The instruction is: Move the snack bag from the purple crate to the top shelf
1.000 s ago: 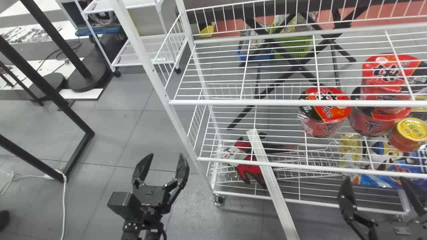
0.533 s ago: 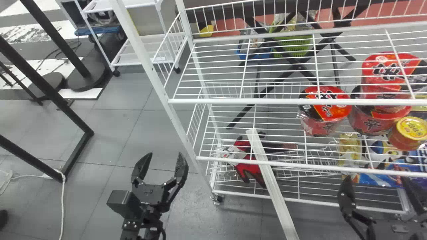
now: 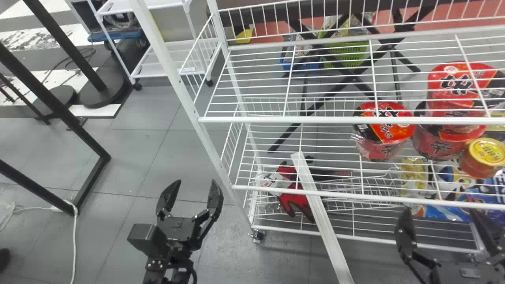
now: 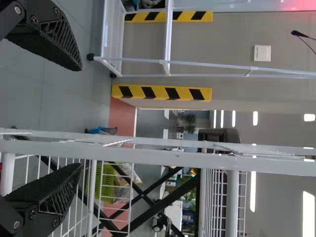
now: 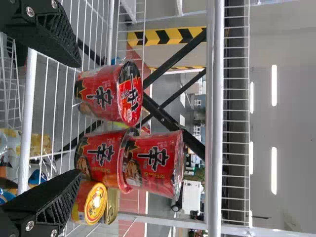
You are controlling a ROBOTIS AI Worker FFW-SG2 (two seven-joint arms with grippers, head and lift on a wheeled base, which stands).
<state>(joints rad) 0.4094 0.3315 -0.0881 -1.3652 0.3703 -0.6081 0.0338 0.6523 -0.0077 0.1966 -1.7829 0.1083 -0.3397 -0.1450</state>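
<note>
Right gripper (image 3: 440, 213) wide, nothing held; left gripper (image 3: 194, 183) same, parked beside the rack (image 3: 355, 194). Blue printed bag (image 3: 447, 213) beyond right one; can't tell if that's the snack bag. Probably locate crate first, approach clear of wires, pinch softly.

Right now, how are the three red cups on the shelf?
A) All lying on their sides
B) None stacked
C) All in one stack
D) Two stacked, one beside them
D: the top cup sits on the bottom cup, and the third cup stands beside them.
</note>
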